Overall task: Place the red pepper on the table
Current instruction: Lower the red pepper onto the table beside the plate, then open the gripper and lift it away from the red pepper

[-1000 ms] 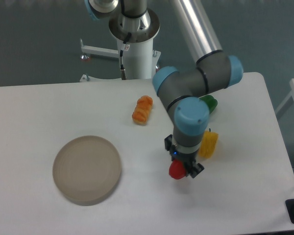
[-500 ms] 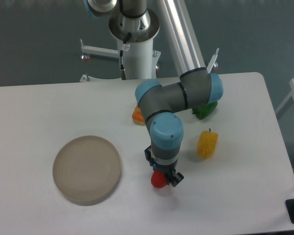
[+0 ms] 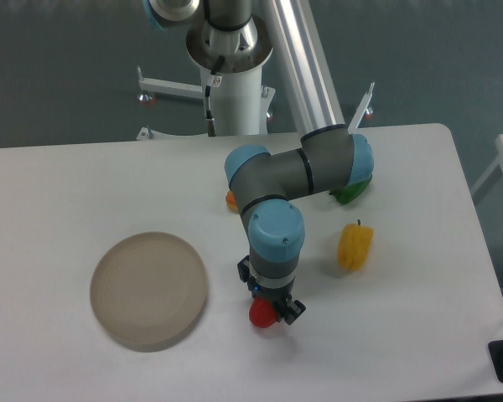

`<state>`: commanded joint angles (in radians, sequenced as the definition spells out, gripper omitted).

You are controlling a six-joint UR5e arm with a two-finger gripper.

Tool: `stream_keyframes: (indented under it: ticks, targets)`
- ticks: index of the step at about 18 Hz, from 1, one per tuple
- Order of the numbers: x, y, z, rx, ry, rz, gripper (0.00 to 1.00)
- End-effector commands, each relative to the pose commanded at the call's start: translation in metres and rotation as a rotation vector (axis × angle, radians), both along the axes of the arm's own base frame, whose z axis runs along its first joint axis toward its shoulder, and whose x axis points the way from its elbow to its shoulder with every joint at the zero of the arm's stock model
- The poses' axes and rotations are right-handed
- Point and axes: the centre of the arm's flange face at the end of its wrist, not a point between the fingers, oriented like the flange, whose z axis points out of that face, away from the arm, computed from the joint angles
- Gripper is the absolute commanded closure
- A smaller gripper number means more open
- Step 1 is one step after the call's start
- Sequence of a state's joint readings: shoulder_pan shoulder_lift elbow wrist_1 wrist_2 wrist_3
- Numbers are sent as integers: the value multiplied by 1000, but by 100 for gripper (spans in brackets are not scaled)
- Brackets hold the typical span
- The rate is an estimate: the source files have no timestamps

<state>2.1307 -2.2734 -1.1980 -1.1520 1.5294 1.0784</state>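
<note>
The red pepper is a small glossy red piece held under my gripper, low over the white table just right of the round plate. The gripper points down and its fingers are shut on the pepper. Only the pepper's left and lower part shows; the rest is hidden by the fingers. The pepper does not touch the table.
A round beige-grey plate lies at the left front. A yellow pepper-like piece lies to the right. An orange ridged piece and a green piece are mostly hidden behind the arm.
My gripper has moved left with the red pepper, from beside the yellow piece towards the plate, and a little towards the front edge. The arm now covers most of the orange piece.
</note>
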Motion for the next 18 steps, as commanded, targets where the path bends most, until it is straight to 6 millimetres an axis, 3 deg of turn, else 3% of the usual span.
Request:
stream_keyframes:
  ticks: [7,12,18]
  targets:
    - [-21,-10,43,46,42,26,0]
    - [-56,-51,83,48,53,34,0]
    - [-93,-102,107,-37,21,-231,0]
